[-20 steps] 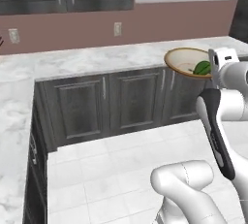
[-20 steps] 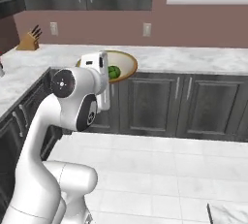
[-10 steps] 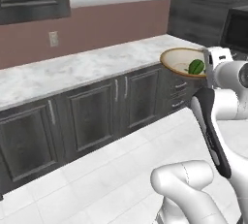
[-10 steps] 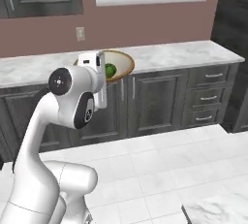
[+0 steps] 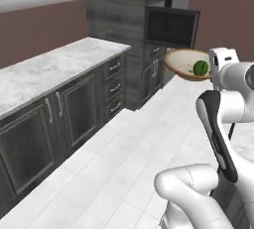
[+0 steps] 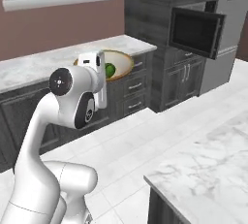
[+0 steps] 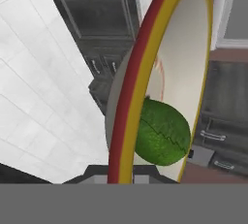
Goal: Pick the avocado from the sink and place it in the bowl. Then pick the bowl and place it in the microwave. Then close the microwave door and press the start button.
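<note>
1. Left base view: the bowl (image 5: 188,64) rides in the air at the end of the white arm (image 5: 218,124), held by its near rim, with the avocado (image 5: 201,67) lying inside on the side nearest the hand. The bowl sits roughly level, which I judge is what keeps the fruit from rolling out while the robot travels. Beyond it the microwave door (image 5: 171,26) stands swung open, so the cavity should be ready to receive the bowl (the cavity itself is too dark to make out).

2. Right base view: the bowl (image 6: 117,65) pokes out past the hand, over the edge of the marble counter (image 6: 58,60) as seen from here, the avocado (image 6: 110,70) a green spot close to the hand. The microwave (image 6: 196,31) is well apart to the right, set in dark cabinets (image 6: 145,14). My judgement: the avocado step is done and the bowl has yet to be brought to the microwave.

3. Hand view: the gripper (image 7: 121,177) is clenched on the bowl's rim (image 7: 133,97), which runs edge-on up the picture as a red-and-yellow band. The avocado (image 7: 162,132) rests against the cream inside, just beside the pinched spot (it lies at the low point nearest the grasp). White floor tiles (image 7: 43,87) lie beyond.
</note>
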{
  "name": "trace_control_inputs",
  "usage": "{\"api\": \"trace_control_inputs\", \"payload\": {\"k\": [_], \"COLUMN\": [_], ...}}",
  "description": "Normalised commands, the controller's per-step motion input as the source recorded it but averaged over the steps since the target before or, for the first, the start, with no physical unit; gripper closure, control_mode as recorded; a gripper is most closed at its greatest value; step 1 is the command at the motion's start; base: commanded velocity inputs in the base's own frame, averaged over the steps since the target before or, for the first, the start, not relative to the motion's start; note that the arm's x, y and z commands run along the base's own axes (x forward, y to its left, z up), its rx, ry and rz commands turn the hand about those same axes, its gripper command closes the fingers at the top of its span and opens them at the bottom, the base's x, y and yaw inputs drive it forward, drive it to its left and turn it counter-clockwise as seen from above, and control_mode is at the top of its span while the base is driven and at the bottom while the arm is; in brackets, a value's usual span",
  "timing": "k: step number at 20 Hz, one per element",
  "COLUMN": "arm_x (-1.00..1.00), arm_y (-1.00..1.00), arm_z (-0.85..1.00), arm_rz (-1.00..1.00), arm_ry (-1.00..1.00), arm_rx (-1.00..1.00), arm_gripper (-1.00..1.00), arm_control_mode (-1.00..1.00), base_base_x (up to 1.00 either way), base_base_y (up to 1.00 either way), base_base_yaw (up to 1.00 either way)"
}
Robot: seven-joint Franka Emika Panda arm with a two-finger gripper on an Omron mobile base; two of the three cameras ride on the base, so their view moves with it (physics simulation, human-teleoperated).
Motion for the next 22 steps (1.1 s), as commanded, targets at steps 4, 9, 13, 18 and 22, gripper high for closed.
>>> {"api": "trace_control_inputs", "payload": {"k": [4, 9, 13, 18, 22], "arm_x": [0.0, 0.0, 0.0, 0.0, 0.0], "arm_y": [0.0, 0.0, 0.0, 0.0, 0.0], "arm_z": [0.0, 0.0, 0.0, 0.0, 0.0], "arm_rz": [0.0, 0.0, 0.0, 0.0, 0.0], "arm_ry": [0.0, 0.0, 0.0, 0.0, 0.0], "arm_rx": [0.0, 0.0, 0.0, 0.0, 0.0], "arm_gripper": [1.0, 1.0, 1.0, 1.0, 1.0], "arm_control_mode": [1.0, 1.0, 1.0, 1.0, 1.0], "base_base_x": [0.54, 0.48, 0.45, 0.65, 0.78], "base_base_y": [0.2, 0.55, 0.71, 0.05, 0.01], "base_base_yaw": [-0.64, -0.57, -0.5, -0.45, -0.38]}}
